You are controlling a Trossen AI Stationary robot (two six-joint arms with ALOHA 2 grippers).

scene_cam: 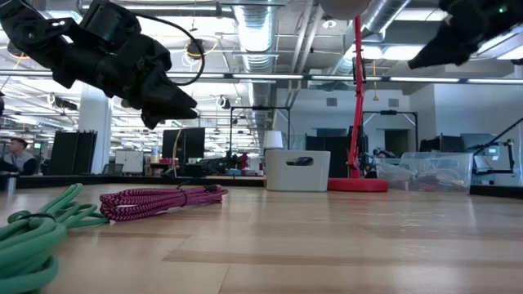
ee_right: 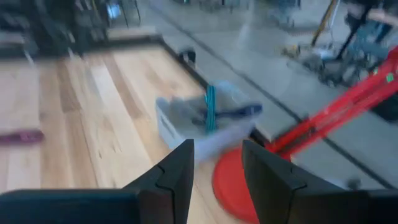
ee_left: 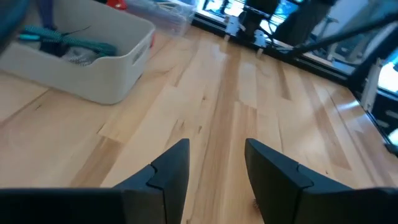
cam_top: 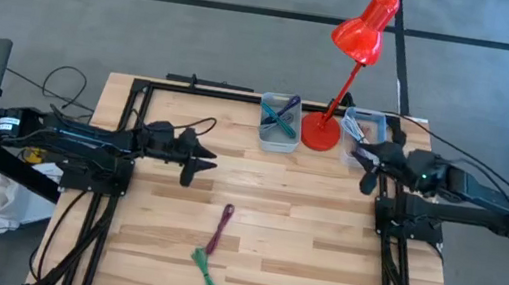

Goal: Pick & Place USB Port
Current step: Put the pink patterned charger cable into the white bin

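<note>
The wooden desk (cam_top: 319, 253) carries a red lamp (cam_top: 345, 75) at its far edge, between a white bin (cam_top: 279, 124) of cables and a clear bin (cam_top: 360, 128). The left end effector (cam_top: 203, 163) hangs above the desk's left-centre, empty, fingers (ee_left: 171, 168) narrowly parted. The right end effector (cam_top: 364, 164) hovers near the clear bin, empty, also narrowly parted. A magenta cable (cam_top: 220, 229) and a green cable (cam_top: 207, 272) lie near the front-centre.
</note>
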